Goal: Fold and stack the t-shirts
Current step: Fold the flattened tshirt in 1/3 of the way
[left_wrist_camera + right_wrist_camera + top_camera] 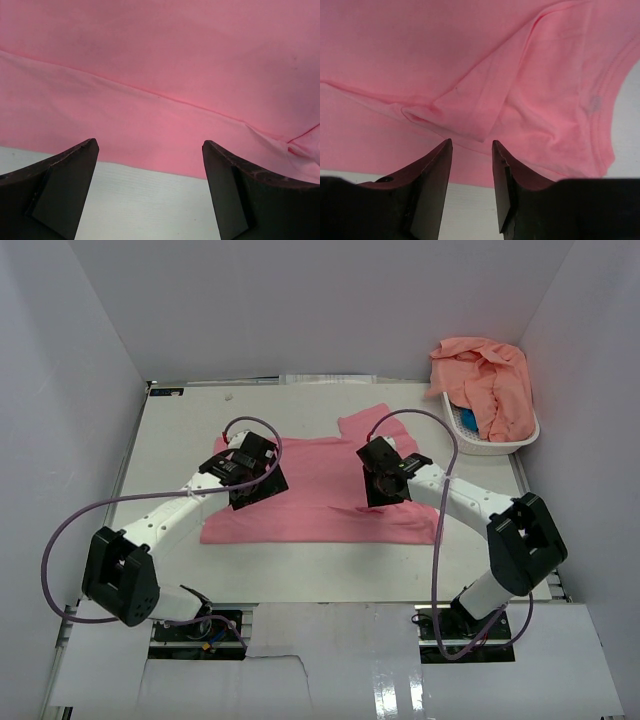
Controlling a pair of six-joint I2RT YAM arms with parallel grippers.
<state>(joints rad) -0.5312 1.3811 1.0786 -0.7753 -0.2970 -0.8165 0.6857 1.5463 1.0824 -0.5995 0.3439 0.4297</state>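
A rose-pink t-shirt (320, 495) lies spread flat on the white table (180, 440), one sleeve (362, 424) pointing to the back. My left gripper (258, 476) hovers over its left part, jaws wide open and empty; in the left wrist view (149, 142) the shirt's edge (150, 115) and bare table lie below the fingers. My right gripper (379, 476) hovers over the shirt's right part, jaws open a narrow gap (472, 141) with nothing between them, just short of a cloth fold (465, 117). More salmon-peach t-shirts (487, 380) are heaped in the basket.
The white slotted basket (500, 447) stands at the back right of the table, something blue showing inside it. White walls enclose the table on three sides. Purple cables loop from both arms.
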